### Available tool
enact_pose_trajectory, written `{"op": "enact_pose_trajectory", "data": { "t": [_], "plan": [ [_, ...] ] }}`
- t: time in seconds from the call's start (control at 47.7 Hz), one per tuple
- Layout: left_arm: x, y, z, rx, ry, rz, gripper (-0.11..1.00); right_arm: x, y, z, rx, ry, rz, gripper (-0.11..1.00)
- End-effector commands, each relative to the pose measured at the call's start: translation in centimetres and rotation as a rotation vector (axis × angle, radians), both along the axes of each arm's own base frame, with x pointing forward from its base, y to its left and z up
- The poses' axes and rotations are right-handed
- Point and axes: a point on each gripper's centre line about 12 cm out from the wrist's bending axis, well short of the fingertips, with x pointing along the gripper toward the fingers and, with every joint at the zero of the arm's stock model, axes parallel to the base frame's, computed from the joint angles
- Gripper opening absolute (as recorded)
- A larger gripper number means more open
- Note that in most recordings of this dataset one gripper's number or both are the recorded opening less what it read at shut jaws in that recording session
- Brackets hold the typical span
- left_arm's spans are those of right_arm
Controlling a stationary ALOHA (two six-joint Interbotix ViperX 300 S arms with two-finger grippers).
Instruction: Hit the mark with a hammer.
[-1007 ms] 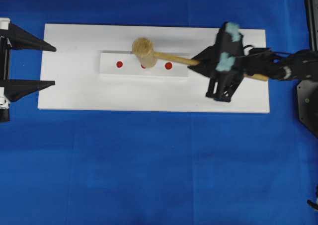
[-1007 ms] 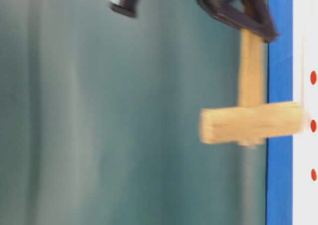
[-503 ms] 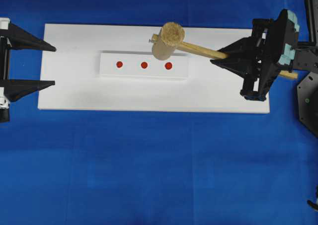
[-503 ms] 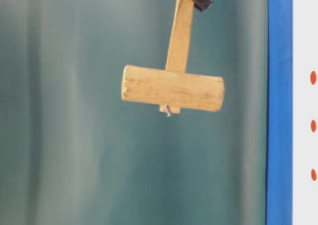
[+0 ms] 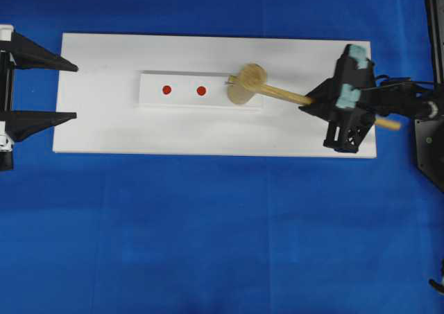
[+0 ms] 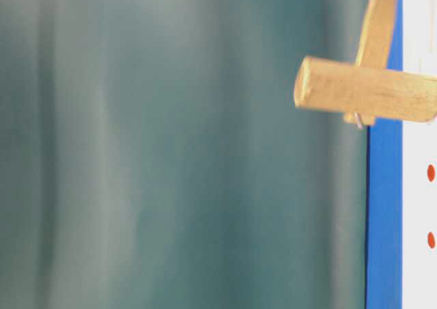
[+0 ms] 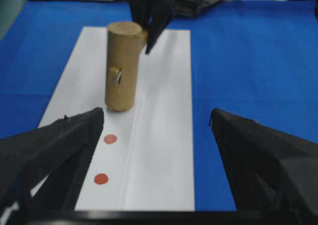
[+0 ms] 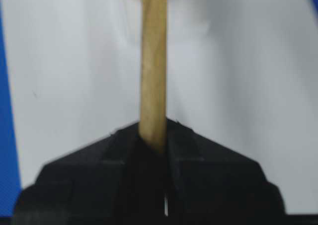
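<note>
The hammer is a pale wooden mallet; its head point(image 5: 246, 83) stands upright over the right end of the white strip point(image 5: 184, 99). Two red marks point(image 5: 166, 90) point(image 5: 201, 90) show on the strip to its left, and the head hides whatever lies under it. In the left wrist view the head point(image 7: 121, 66) seems to rest on the strip just beyond the marks point(image 7: 110, 139). My right gripper point(image 5: 311, 99) is shut on the slim handle point(image 8: 153, 61). My left gripper point(image 5: 73, 92) stands wide open and holds nothing at the board's left end.
The strip lies on a white board point(image 5: 208, 134) set on blue cloth point(image 5: 222, 231). The right arm's black body point(image 5: 350, 96) reaches over the board's right end. The table-level view shows the hammer head point(image 6: 365, 94) at the upper right.
The hammer rose off the middle mark, swung up and back to the right, then came down over the strip's right end, covering the third red mark. The left gripper stayed still.
</note>
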Motion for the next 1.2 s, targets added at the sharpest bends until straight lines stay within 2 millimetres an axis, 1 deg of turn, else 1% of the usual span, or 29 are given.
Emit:
{"op": "enact_pose_trajectory", "data": {
  "t": [0.0, 0.147, 0.231, 0.315, 0.378, 0.482, 0.566, 0.65, 0.86, 0.986, 1.175],
  "plan": [
    [0.2, 0.1, 0.5, 0.0, -0.018, 0.003, 0.86, 0.8, -0.1, 0.4, 0.002, -0.015, -0.009, 0.02],
    [0.2, 0.1, 0.4, -0.001, -0.014, 0.003, 0.86, 1.0, -0.2, 1.8, -0.015, -0.067, -0.005, 0.02],
    [0.1, 0.1, 0.4, -0.001, -0.014, 0.003, 0.86, 1.0, -0.2, 3.4, -0.02, -0.123, -0.002, 0.02],
    [0.2, 0.0, 0.5, -0.001, -0.015, 0.002, 0.86, 1.1, -0.1, 5.5, -0.028, -0.196, 0.004, 0.02],
    [0.2, 0.0, 0.4, -0.001, -0.011, 0.002, 0.86, 0.8, 0.0, 7.2, -0.034, -0.256, 0.012, 0.02],
    [0.1, 0.1, 0.4, -0.001, -0.012, 0.003, 0.86, 0.3, 0.2, 9.0, -0.047, -0.319, 0.038, 0.02],
    [0.1, 0.1, 0.4, -0.001, -0.012, 0.003, 0.86, 0.0, 0.4, 9.5, -0.049, -0.335, 0.05, 0.02],
    [0.2, 0.1, 0.4, -0.001, -0.011, 0.003, 0.86, 0.1, 0.4, 9.5, -0.046, -0.333, 0.051, 0.02],
    [0.2, 0.1, 0.4, -0.001, -0.009, 0.003, 0.86, 1.1, 0.5, 9.5, -0.035, -0.315, 0.062, 0.02],
    [0.3, 0.1, 0.2, -0.001, -0.002, 0.003, 0.86, 2.5, 0.6, 10.0, -0.032, -0.318, 0.075, 0.02],
    [0.3, 0.1, 0.0, -0.002, 0.008, 0.003, 0.86, 5.6, 1.0, 10.5, -0.025, -0.311, 0.099, 0.02]
  ]
}}
